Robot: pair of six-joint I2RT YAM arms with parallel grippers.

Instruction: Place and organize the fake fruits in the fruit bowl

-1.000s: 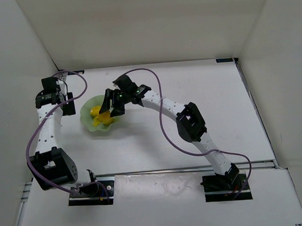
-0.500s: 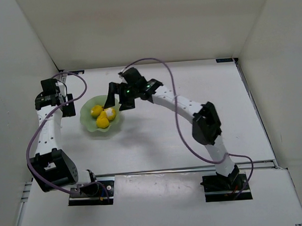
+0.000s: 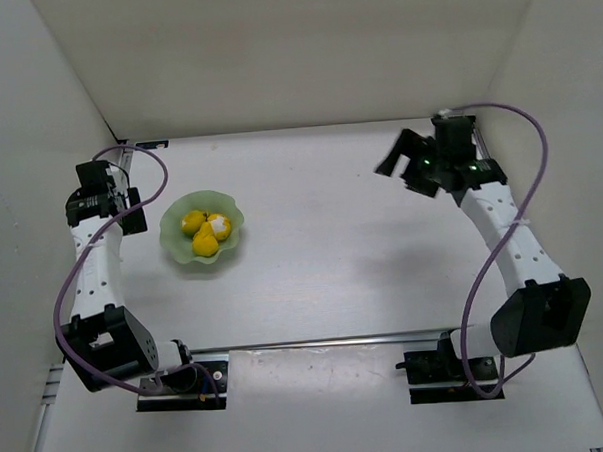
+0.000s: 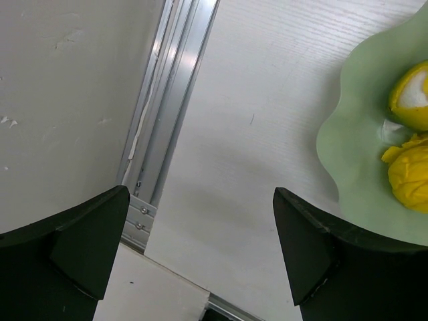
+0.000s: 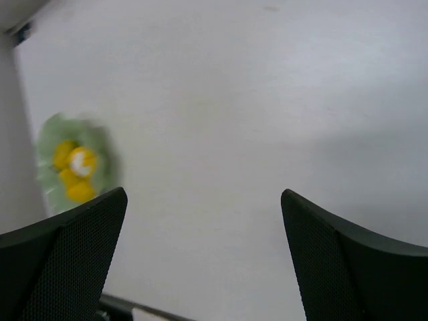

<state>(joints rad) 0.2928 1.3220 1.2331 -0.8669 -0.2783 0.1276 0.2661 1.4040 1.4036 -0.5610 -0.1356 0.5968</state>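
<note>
The pale green fruit bowl with its wavy rim sits left of the table's middle. Three yellow fake fruits lie together in it: the peeled one showing white flesh, one to its left and one nearer me. My left gripper hovers open just left of the bowl, holding nothing. In the left wrist view the bowl and the peeled fruit show at the right edge. My right gripper is open and empty at the far right, well away from the bowl.
White walls close in the table on the left, back and right. An aluminium rail runs along the foot of the left wall, close to my left gripper. Both arm bases stand on a rail at the near edge.
My right gripper, partly open over the fruits in the bowl a second ago, has opened fully, lifted off and swung far to the right. All three fruits now show in the bowl. The left arm barely moved.
</note>
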